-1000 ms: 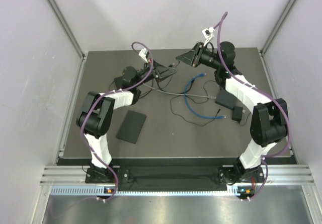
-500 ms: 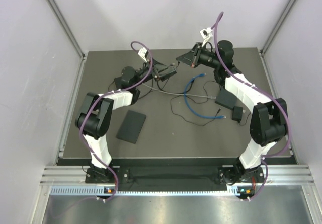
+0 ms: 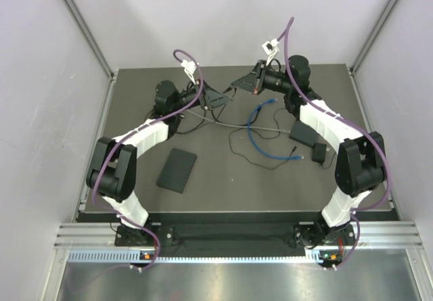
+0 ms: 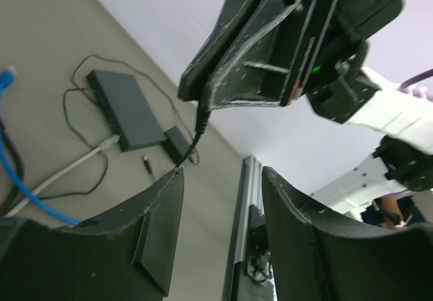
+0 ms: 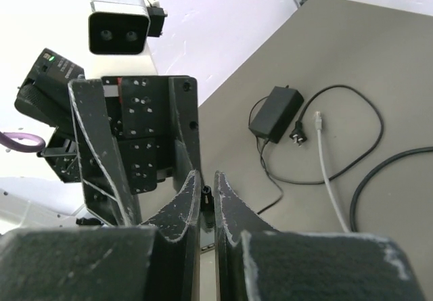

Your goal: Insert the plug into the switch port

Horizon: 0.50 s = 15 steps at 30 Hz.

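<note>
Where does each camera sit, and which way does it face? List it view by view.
Top: above and behind the bases, looking down on the table; both arms show whole, with the left pincer and right pincer tips close together.
Left wrist: on the left arm, looking past its own open fingers at the right pincer, shut on a black cord.
Right wrist: looks past its own shut fingers at the left pincer.
Shared: all three show the pale grey cable.
</note>
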Each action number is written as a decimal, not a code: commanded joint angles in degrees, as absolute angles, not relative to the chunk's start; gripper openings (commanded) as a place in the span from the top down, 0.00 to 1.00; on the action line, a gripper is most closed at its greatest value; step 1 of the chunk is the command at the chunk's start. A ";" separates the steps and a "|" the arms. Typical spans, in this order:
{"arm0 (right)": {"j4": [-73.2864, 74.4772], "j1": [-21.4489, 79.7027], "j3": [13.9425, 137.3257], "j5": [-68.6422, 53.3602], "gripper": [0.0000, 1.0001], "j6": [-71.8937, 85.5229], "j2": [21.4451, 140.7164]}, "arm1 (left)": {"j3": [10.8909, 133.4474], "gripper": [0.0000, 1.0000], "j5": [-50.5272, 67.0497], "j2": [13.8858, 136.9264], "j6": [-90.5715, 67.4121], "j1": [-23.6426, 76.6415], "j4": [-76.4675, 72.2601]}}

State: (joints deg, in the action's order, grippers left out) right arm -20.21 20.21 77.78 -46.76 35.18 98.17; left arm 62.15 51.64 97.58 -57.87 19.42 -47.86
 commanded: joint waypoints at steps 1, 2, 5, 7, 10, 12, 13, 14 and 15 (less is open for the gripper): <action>-24.17 21.62 79.01 -49.13 1.00 36.65 96.24 | 63.63 0.45 51.16 95.01 -49.05 19.95 -40.52; -24.26 21.80 79.10 -49.22 1.00 36.65 96.33 | 63.63 0.46 50.72 94.84 -47.82 20.39 -40.00; -24.26 22.41 79.19 -50.01 1.00 36.74 96.24 | 64.51 0.54 49.67 94.75 -44.92 20.92 -36.05; -23.82 22.67 79.19 -50.18 1.00 36.65 96.24 | 64.42 0.60 49.66 94.66 -43.86 20.92 -35.77; -23.47 23.03 79.19 -50.27 1.00 36.39 96.33 | 64.42 0.69 49.48 94.75 -43.86 21.01 -35.95; -22.42 23.38 79.45 -50.27 1.00 35.60 96.42 | 64.34 0.68 49.66 94.75 -43.51 21.18 -35.95; -21.63 23.55 79.54 -49.93 1.00 34.99 96.50 | 64.60 0.65 50.18 94.75 -43.42 21.09 -36.03; -19.88 23.55 79.63 -49.49 1.00 34.11 96.42 | 64.51 0.61 51.14 94.49 -43.59 21.18 -37.34; -18.99 23.55 79.80 -48.96 1.00 32.36 96.33 | 64.42 0.55 52.20 94.13 -43.85 21.09 -38.05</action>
